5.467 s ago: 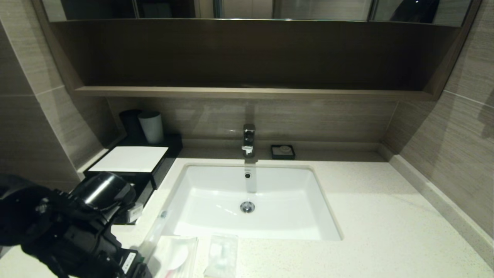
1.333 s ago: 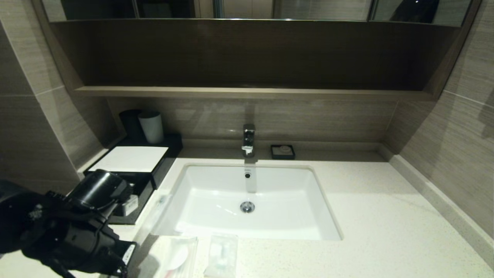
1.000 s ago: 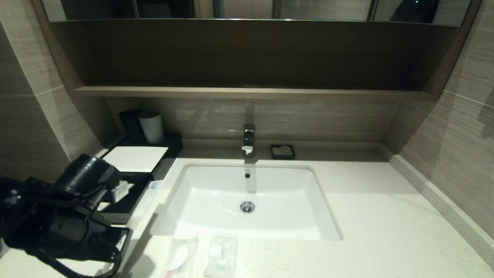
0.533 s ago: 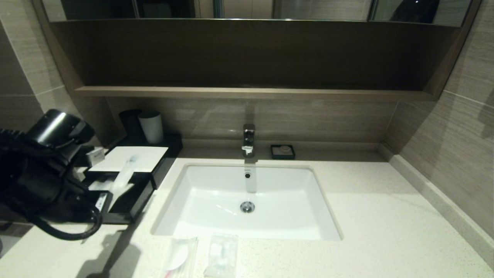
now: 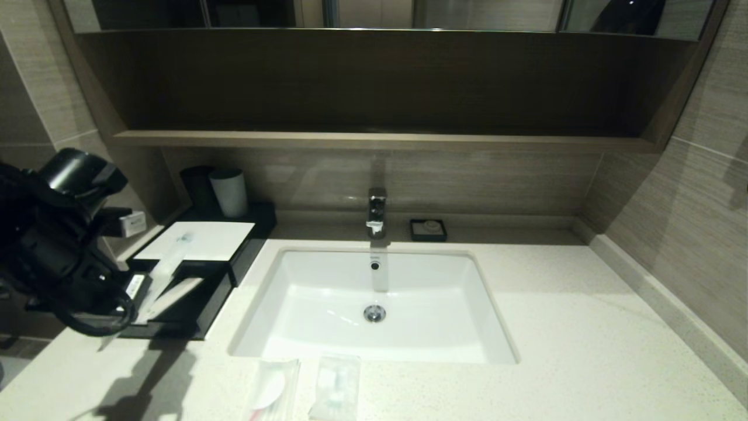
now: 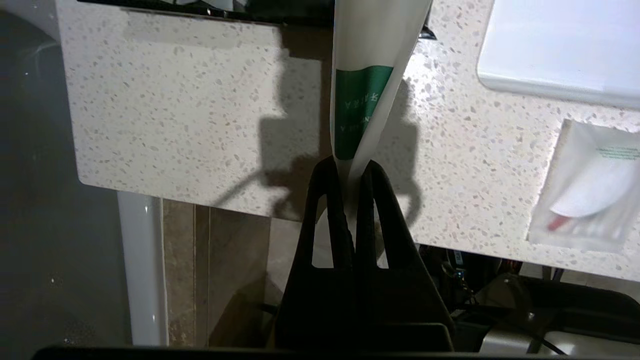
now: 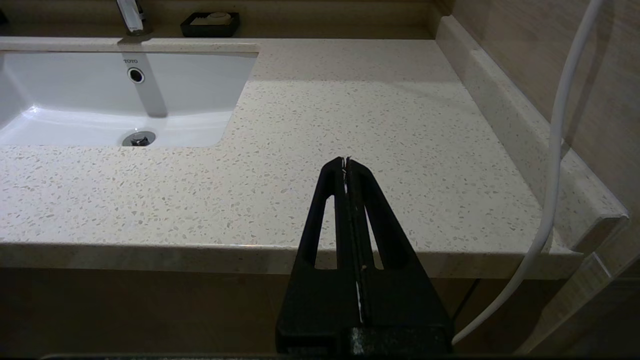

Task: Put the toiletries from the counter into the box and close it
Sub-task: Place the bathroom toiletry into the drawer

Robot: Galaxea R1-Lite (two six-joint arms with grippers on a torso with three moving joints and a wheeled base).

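Observation:
My left gripper (image 5: 139,309) is shut on one end of the long thin packet with a green label (image 5: 168,268), which slants up over the pulled-out drawer (image 5: 196,313) of the black box with its white top panel (image 5: 201,240). In the left wrist view the gripper (image 6: 350,167) pinches the packet (image 6: 362,100) above the counter's corner (image 6: 175,110). Two small flat packets (image 5: 270,387) (image 5: 336,386) lie on the counter (image 5: 584,351) in front of the sink; one shows in the left wrist view (image 6: 590,185). My right gripper (image 7: 346,162) is shut and empty, low at the counter's front right edge.
A grey cup (image 5: 229,192) and a dark cup (image 5: 196,186) stand behind the box. The white sink basin (image 5: 374,304), faucet (image 5: 377,211) and small black dish (image 5: 428,230) sit mid-counter. A tiled wall is close on the left, a shelf (image 5: 380,140) overhead.
My left arm has lifted the long packet off the counter's front and swung it left and back, over the box's open drawer. The two small packets have not moved.

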